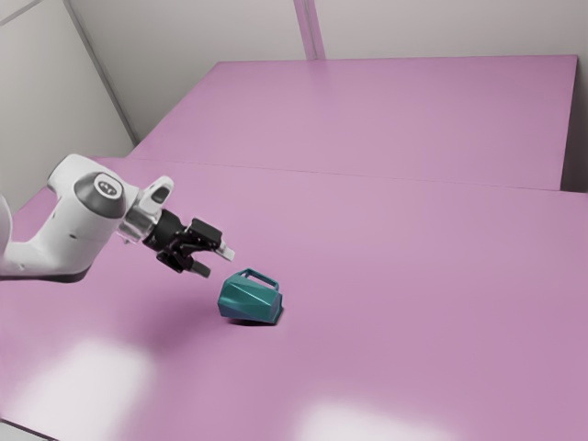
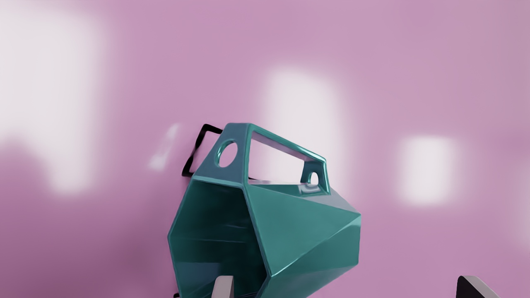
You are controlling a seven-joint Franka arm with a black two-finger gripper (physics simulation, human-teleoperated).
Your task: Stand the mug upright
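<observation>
Tool (image 1: 216, 263) spread wide, empty, above the pink tabletop (image 1: 413, 276), and the glossy teal faceted mug (image 1: 250, 299) lies on its side, handle up, just past and below the tips, well in from the tabletop's edges!

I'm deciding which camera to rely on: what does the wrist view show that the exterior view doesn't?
Wrist view: the inside of the teal mug, through its open mouth, and round holes in its handle.

Exterior view: the white arm and pale walls.

Both: the mug on its side, handle uppermost, on the pink table; the pincer's fingers apart.
</observation>
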